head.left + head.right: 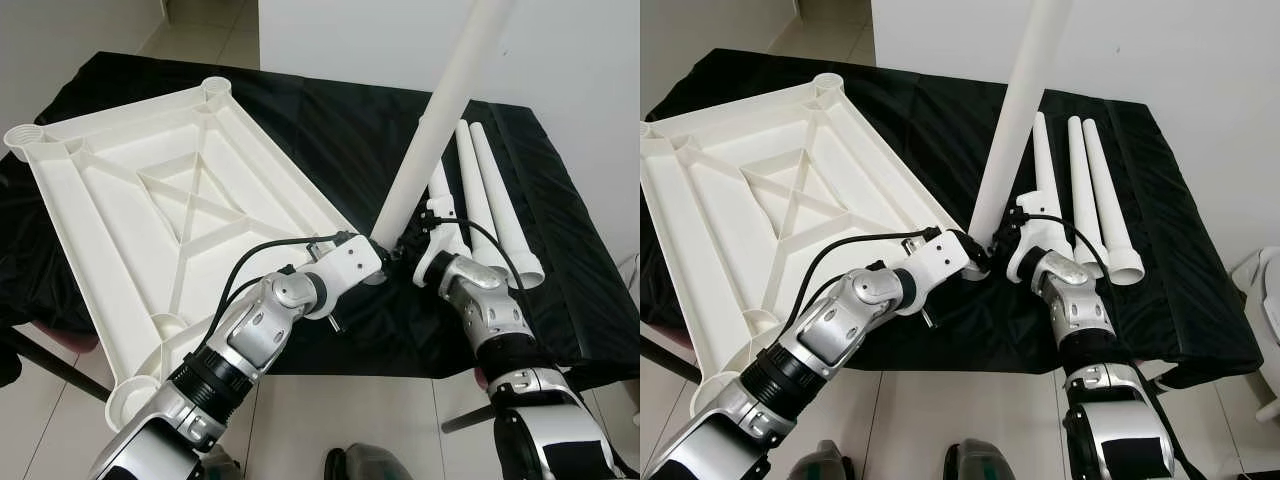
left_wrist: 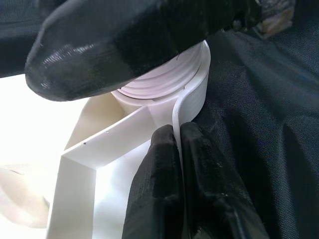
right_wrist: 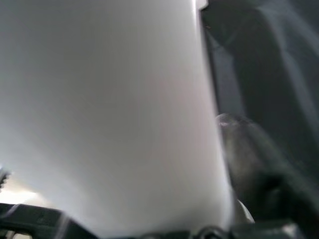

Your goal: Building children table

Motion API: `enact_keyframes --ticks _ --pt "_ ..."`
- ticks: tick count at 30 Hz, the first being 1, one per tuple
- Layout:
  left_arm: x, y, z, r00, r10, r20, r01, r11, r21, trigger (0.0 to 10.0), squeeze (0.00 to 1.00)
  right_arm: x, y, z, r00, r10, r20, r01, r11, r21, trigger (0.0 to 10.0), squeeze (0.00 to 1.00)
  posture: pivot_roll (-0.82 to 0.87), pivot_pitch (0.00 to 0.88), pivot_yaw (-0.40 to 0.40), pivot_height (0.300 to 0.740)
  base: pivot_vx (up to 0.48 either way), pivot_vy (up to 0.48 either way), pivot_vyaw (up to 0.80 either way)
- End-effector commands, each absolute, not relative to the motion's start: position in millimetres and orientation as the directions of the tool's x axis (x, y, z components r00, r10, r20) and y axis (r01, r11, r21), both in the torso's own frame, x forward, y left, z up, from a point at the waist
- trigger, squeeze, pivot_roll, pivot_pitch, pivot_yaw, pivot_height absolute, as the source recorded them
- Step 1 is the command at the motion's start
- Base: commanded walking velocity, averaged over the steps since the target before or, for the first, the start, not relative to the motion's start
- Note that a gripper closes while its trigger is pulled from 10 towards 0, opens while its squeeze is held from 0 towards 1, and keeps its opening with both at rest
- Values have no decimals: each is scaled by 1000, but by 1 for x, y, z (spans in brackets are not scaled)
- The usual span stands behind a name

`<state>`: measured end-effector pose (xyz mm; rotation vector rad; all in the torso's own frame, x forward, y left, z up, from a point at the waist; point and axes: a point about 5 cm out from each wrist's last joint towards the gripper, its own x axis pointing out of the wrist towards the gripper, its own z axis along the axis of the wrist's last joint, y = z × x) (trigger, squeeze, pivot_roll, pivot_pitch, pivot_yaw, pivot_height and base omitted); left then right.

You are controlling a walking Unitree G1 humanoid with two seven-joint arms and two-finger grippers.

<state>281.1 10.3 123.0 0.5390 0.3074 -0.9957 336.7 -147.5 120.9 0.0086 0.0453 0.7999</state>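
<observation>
Desk (image 1: 560, 300): draped in black cloth, near edge toward the robot, pale tiled floor (image 1: 350, 420) below; bare cloth open between the tabletop and the spare legs.
Tabletop (image 1: 150, 200): large white plastic panel, lying underside up on the left of the desk, ribs and a diagonal cross showing; round leg sockets at its corners; near left corner overhanging the desk edge.
Held leg (image 1: 440, 110): long white tube, tilted up and away to the right, top cut off by the frame; lower end at the tabletop's near right corner socket, between the two pincers.
Spare legs (image 1: 490, 195): white tubes lying side by side on the cloth, right of the held leg, wider ends toward the robot.
Left pincer (image 2: 174, 144): at that corner socket; fingers closed on the thin white rim of the tabletop beside the threaded socket, seen in the left wrist view.
Right pincer (image 1: 425, 235): at the base of the held leg, just right of it; fingers hidden behind the tube, open or closed cannot tell.
Right wrist view: blurred white surface of the held leg, dark cloth beside it.
</observation>
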Motion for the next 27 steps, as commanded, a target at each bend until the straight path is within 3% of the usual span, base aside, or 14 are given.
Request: enact_keyframes --ticks 1,8,11,20,22,27 --pt "272 11 103 446 -697 -562 893 383 235 10000 0 341 -150 127 700 713 -20 -713 701 14 0 0 -59 16 -52 740 0 0 0" --pt "270 9 103 444 -699 -561 894 386 227 10000 0 336 -152 121 697 717 -15 -717 697 24 0 0 -66 25 -56 740 0 0 0" --pt "270 10 102 444 -698 -562 894 387 225 10000 0 334 -152 119 750 662 -12 -661 749 30 0 0 -68 26 -57 740 0 0 0" --pt "269 10 101 439 -698 -565 896 383 223 10000 0 330 -152 108 908 415 -54 -414 910 28 0 0 -81 30 -59 740 0 0 0" --pt "269 9 101 438 -699 -565 897 382 223 10000 0 321 -146 103 957 283 -55 -283 959 21 0 0 -88 33 -58 740 0 0 0" --pt "269 9 101 438 -700 -565 897 381 224 10000 0 310 -137 101 983 178 -52 -177 984 20 0 0 -89 37 -58 740 0 0 0"
